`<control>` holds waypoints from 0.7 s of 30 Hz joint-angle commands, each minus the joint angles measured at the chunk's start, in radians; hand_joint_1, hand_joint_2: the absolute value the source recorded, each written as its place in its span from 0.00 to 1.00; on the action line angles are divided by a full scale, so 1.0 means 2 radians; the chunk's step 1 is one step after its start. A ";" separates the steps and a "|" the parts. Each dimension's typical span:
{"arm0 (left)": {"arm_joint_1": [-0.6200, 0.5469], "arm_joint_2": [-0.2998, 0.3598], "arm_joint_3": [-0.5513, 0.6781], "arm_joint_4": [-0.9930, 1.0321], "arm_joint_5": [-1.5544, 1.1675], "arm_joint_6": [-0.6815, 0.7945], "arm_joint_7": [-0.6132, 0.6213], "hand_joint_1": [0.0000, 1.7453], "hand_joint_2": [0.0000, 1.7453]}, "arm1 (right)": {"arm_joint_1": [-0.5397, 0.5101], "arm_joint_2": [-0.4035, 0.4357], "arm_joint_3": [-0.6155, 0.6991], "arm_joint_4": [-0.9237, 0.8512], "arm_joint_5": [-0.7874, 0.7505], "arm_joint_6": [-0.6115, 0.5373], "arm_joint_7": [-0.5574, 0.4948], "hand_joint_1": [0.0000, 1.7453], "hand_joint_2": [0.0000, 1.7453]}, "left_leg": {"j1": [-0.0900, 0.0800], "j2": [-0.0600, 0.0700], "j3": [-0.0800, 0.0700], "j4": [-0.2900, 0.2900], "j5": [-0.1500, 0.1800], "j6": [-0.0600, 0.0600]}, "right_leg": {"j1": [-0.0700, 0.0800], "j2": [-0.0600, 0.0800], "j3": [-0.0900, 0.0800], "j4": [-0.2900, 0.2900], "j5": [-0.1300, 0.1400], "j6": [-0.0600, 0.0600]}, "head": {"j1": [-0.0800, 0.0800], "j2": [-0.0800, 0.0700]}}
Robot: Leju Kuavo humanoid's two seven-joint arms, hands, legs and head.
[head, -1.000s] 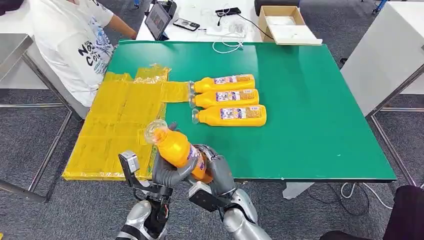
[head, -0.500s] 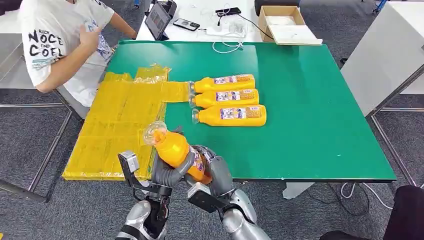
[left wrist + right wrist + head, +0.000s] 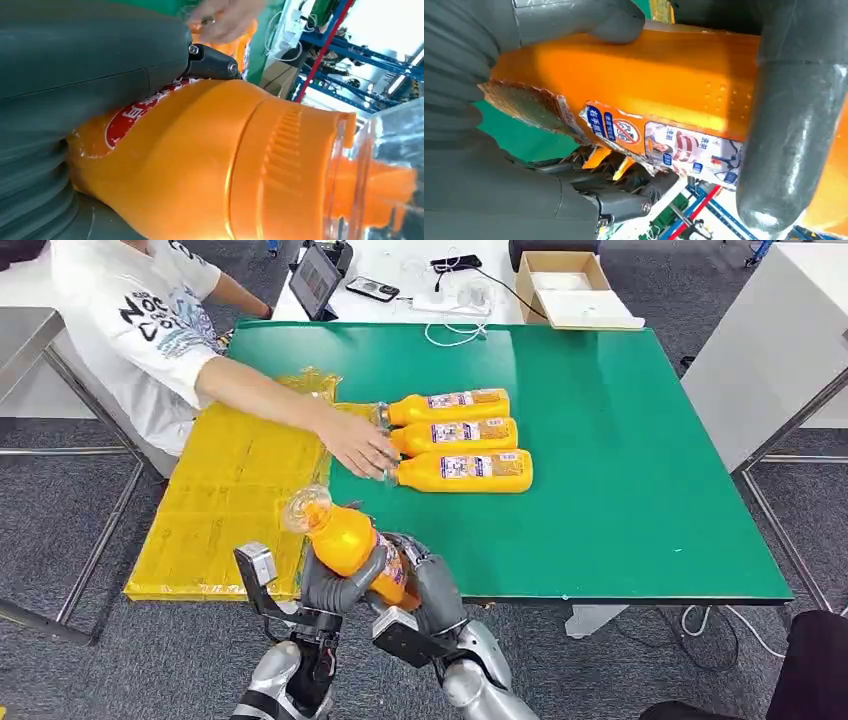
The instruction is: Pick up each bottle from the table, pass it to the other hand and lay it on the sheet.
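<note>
Grey carpet surrounds a green table (image 3: 620, 490) with a yellow sheet (image 3: 235, 490) spread over its 9 o'clock side and hanging past the edge. At the 6 o'clock edge of the table, just off its near rim, both robot hands meet around one orange bottle (image 3: 350, 540): the left hand (image 3: 335, 585) wraps its grey thumb and fingers around the upper body of the bottle, and the right hand (image 3: 425, 580) grasps the lower, labelled end. The bottle is tilted, its clear cap (image 3: 300, 508) pointing toward 10 o'clock and reaching over the near corner of the sheet. The left wrist view shows the ribbed orange shoulder and clear cap close up; the right wrist view shows a torn label with blue and red print, a thumb lying across the bottle's body. Outward, toward 12 o'clock from the hands, three more orange bottles (image 3: 465, 438) lie side by side on the green surface, caps toward the sheet. A person in a white printed shirt (image 3: 140, 330) sits at 10 o'clock and reaches an arm across the sheet, their hand (image 3: 358, 448) touching the capped ends of those bottles. Beyond the far edge, at 12 o'clock, a white table carries a tablet (image 3: 315, 280), a phone, cables and an open cardboard box (image 3: 570, 285)
</note>
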 commanded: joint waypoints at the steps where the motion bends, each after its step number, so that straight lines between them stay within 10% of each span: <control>1: -0.017 -0.007 -0.018 0.009 -0.003 0.003 0.001 1.00 1.00 | 0.003 -0.001 0.015 0.010 -0.008 0.008 0.008 0.00 0.00 | 0.000 -0.001 0.002 0.000 -0.001 0.000 | 0.001 -0.001 0.002 0.000 -0.001 -0.001 | 0.000 0.000; 21: -0.097 0.010 0.062 -0.012 -0.111 0.210 -0.085 1.00 1.00 | 0.043 -0.004 -0.008 -0.167 -0.069 -0.015 -0.011 0.00 0.00 | 0.000 0.000 0.001 0.001 -0.001 0.000 | 0.001 -0.001 0.001 0.000 -0.001 -0.001 | 0.000 0.000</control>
